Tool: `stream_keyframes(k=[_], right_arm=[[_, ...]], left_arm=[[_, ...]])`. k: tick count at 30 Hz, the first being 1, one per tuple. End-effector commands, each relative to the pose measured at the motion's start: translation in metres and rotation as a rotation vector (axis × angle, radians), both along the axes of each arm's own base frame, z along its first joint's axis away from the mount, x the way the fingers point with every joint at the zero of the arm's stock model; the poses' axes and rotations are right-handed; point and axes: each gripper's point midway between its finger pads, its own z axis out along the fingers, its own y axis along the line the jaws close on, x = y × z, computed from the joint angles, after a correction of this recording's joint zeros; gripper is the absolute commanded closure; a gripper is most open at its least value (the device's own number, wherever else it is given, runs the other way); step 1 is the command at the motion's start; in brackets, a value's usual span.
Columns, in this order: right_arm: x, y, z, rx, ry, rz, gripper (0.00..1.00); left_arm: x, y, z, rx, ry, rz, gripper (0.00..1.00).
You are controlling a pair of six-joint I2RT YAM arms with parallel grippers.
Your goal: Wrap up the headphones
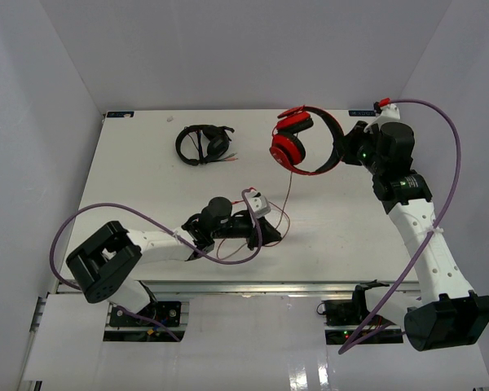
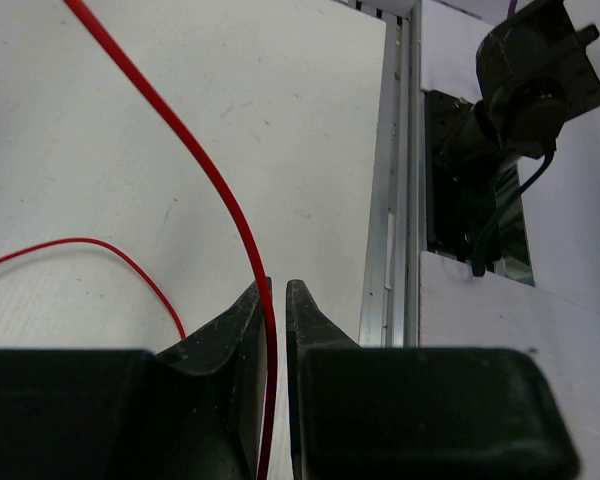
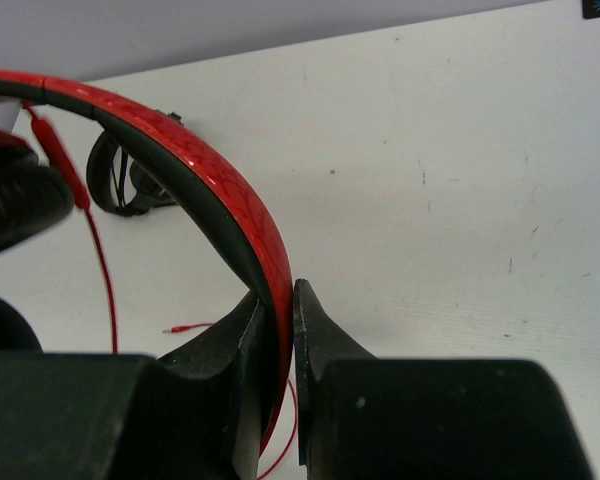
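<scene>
The red headphones [image 1: 300,143] hang above the back of the table, right of centre, with black ear cushions. My right gripper [image 1: 342,151] is shut on the red headband [image 3: 180,140], which runs between its jaws [image 3: 280,297]. The thin red cable [image 1: 288,189] runs from the headphones toward the near edge. My left gripper [image 1: 269,235] is slightly open around this cable [image 2: 195,150], which passes between its nearly closed jaws [image 2: 278,292]. A second loop of cable [image 2: 90,245] lies on the table to the left. The cable's plug end [image 3: 180,327] rests on the table.
All-black headphones [image 1: 205,144] with their own cable lie at the back, left of centre; they also show in the right wrist view [image 3: 120,185]. The table's near metal rail [image 2: 392,200] and the right arm's base [image 2: 525,80] are close to my left gripper.
</scene>
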Motion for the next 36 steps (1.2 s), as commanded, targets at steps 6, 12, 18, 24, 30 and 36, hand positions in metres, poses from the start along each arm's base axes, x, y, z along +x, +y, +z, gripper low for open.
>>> stream_keyframes(k=[6,12,18,24,30,36], right_arm=[[0.008,-0.008,0.072,0.078,-0.232,-0.066,0.92],[0.008,-0.014,0.077,0.05,-0.249,-0.088,0.92],[0.013,-0.028,0.079,0.014,-0.255,-0.163,0.92],[0.024,-0.038,0.064,-0.057,-0.247,-0.229,0.92],[0.033,-0.03,0.044,-0.168,-0.244,-0.251,0.92],[0.039,-0.029,0.031,-0.408,-0.315,-0.295,0.92]], left_arm=[[-0.032,0.005,-0.039,0.088,0.094,-0.117,0.73],[-0.037,0.012,-0.054,0.126,0.108,-0.116,0.73],[-0.035,0.019,-0.05,0.142,0.07,-0.083,0.71],[-0.032,0.018,-0.03,0.132,0.015,-0.05,0.85],[-0.041,0.007,-0.014,0.165,-0.033,-0.081,0.93],[-0.042,-0.007,0.01,0.22,-0.112,-0.093,0.95]])
